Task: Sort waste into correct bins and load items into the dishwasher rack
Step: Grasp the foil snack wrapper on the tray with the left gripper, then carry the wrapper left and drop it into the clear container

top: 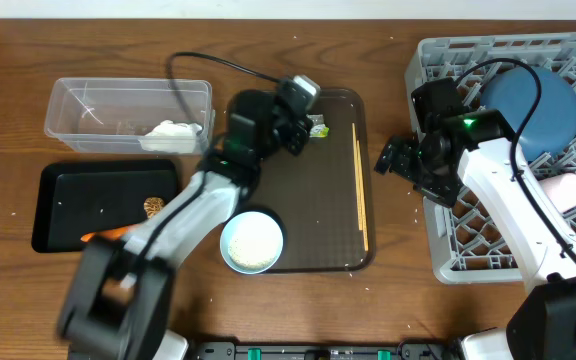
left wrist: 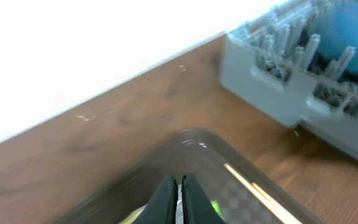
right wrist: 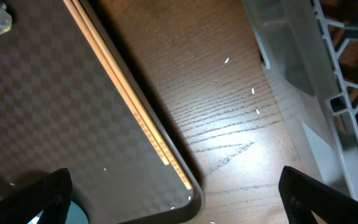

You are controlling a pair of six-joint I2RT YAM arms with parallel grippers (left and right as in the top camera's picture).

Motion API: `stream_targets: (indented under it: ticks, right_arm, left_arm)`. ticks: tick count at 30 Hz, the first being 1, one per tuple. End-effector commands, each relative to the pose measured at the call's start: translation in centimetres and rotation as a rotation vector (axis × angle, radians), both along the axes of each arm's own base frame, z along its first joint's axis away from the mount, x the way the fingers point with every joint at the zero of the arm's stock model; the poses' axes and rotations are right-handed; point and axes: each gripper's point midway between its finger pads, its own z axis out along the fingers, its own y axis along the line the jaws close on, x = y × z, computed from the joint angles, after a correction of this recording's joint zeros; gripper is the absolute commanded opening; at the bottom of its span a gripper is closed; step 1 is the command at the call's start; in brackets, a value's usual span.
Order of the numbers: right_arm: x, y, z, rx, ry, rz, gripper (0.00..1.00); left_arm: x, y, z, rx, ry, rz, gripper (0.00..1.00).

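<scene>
Over the far end of the brown tray [top: 340,250], in the overhead view, the left pincer [top: 308,120] is hovering with its fingers pressed together. The green-yellow wrapper [top: 320,128] is lying right at its tips, on the side toward the rack [top: 446,250]. The clear tub [top: 128,92], with the napkin [top: 171,130] inside, is sitting well off to this pincer's left. I judge the wrapper's trip as heading leftward, across the tray's rim. The right pincer [top: 392,158] is hanging spread wide just beside the tray's right edge. The chopsticks [top: 360,190] are lying near it, on its left, their long axis running along that edge.

In the left wrist view, the left pincer [left wrist: 179,198] is showing its two fingers meeting with no gap. A scrap of wrapper [left wrist: 215,208] is peeking out just to their right. Whether a fold is caught between them, I cannot tell.

In the right wrist view, the right pincer [right wrist: 180,190] is standing wide apart and gripping nothing. The chopsticks [right wrist: 126,102] are slanting across the tray ahead of it, just inside the rim. The rack [right wrist: 340,93] is rising to its right, across a strip of bare surface [right wrist: 229,124]. This arm is sitting the nearer one to the chopsticks.
</scene>
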Motion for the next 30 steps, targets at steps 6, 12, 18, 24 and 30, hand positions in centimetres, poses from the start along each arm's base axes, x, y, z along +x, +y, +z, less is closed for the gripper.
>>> stream_targets:
  ticks: [6,12,18,24,30]
  right_arm:
    - [0.3,-0.2,0.0,-0.013,-0.013,0.010,0.99]
    - [0.3,-0.2,0.0,-0.013,-0.013,0.013,0.99]
    - [0.1,0.2,0.0,-0.014,-0.013,0.026,0.99]
    - [0.2,0.5,0.0,-0.019,-0.021,0.034,0.99]
    - [0.6,0.8,0.1,-0.013,-0.039,0.039,0.99]
  left_arm:
    - [-1.0,4.9,2.1,0.157,-0.022,0.091,0.07]
    - [-0.3,2.3,-5.4,0.179,0.114,-0.008,0.77]
    - [-0.1,-0.7,-11.8,0.170,0.172,-0.113,0.84]
    - [-0.9,-3.0,-13.4,0.165,0.161,-0.193,0.88]
    - [-1.1,-3.1,-14.9,0.207,0.156,-0.222,0.78]
